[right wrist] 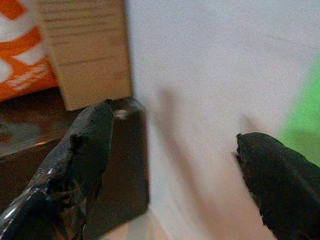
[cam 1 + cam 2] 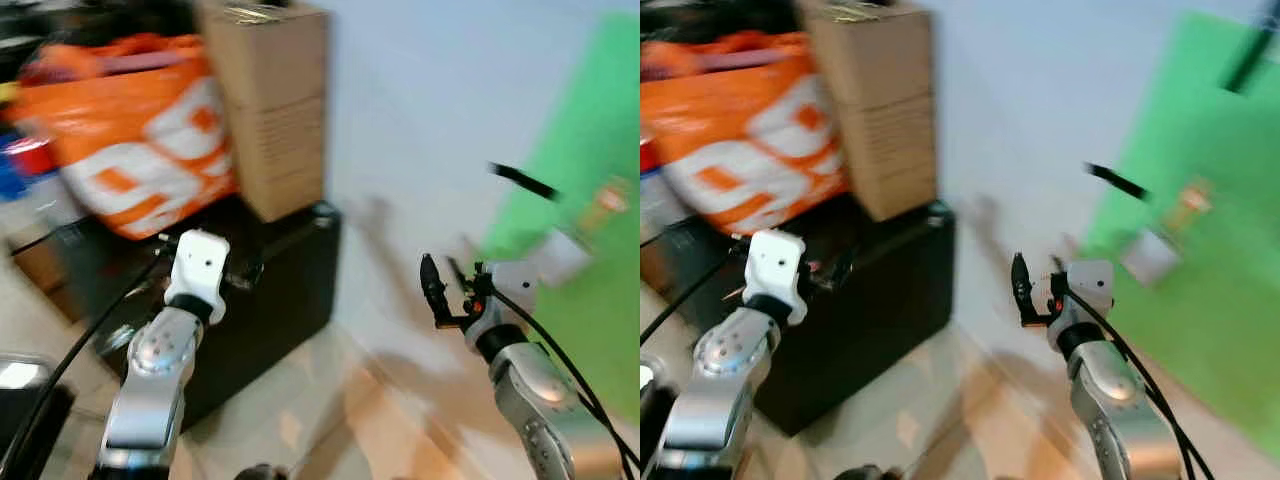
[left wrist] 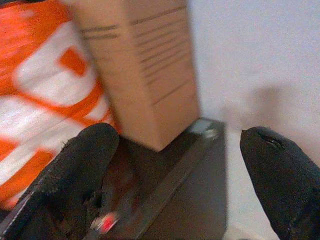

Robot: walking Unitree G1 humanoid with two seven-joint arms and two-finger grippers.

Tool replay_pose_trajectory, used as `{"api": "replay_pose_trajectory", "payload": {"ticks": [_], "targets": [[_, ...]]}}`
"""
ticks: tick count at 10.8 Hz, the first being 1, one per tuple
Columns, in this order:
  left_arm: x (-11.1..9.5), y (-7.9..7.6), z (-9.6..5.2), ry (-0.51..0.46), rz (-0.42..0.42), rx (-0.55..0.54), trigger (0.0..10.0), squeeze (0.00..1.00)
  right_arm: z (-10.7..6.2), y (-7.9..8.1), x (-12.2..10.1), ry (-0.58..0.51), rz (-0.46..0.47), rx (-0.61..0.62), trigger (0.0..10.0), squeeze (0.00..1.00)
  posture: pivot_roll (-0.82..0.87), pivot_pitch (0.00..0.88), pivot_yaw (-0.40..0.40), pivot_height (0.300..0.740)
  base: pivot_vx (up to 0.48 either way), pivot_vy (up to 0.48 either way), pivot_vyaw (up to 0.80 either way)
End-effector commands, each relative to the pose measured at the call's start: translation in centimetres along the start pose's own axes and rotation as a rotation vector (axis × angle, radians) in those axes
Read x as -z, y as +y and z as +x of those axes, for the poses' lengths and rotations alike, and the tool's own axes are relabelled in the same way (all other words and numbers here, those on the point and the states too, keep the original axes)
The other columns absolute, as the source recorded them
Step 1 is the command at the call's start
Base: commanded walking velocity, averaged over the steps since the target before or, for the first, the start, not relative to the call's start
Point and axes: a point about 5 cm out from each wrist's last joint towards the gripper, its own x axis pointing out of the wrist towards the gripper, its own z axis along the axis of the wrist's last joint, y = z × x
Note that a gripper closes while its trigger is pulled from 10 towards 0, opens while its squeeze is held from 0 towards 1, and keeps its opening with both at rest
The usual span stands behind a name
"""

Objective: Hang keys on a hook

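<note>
Nothing can be read: the orange bag (image 2: 130,140) bears large white marks too blurred to make out, and the cardboard box (image 3: 145,70) carries dark printed lines that stay illegible in every view

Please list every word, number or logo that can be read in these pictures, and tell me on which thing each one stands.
No text can be read.
Cardboard box: dark printed lines on its side, too blurred to read.
Orange bag: large white shapes, perhaps letters or a logo, too blurred to read.
Green board: a small pale tag and a brownish thing on it, too blurred to read.
</note>
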Motion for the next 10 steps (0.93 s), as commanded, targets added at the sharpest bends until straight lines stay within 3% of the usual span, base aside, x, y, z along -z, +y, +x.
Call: {"api": "replay_pose_trajectory", "payload": {"ticks": [1, 5, 10], "targets": [[-0.2, 0.2, -0.3, 0.003, -0.003, -0.009, 10.0, 0.20, 0.3, 0.3, -0.3, -0.003, 0.005, -0.028, 10.0, 0.00, -0.07, 0.000, -0.038, 0.740, 0.000, 0.000, 0.80], [0.2, 1.4, -1.3, 0.020, -0.006, -0.082, 10.0, 0.22, 1.0, 1.1, -0.3, 0.014, -0.016, -0.080, 10.0, 0.00, -0.04, 0.000, -0.074, 0.740, 0.000, 0.000, 0.80], [0.5, 1.7, -1.3, 0.054, 0.003, -0.063, 10.0, 0.18, 1.7, 0.9, 0.1, 0.057, -0.087, -0.054, 10.0, 0.00, -0.03, 0.000, -0.065, 0.740, 0.000, 0.000, 0.00]]}}
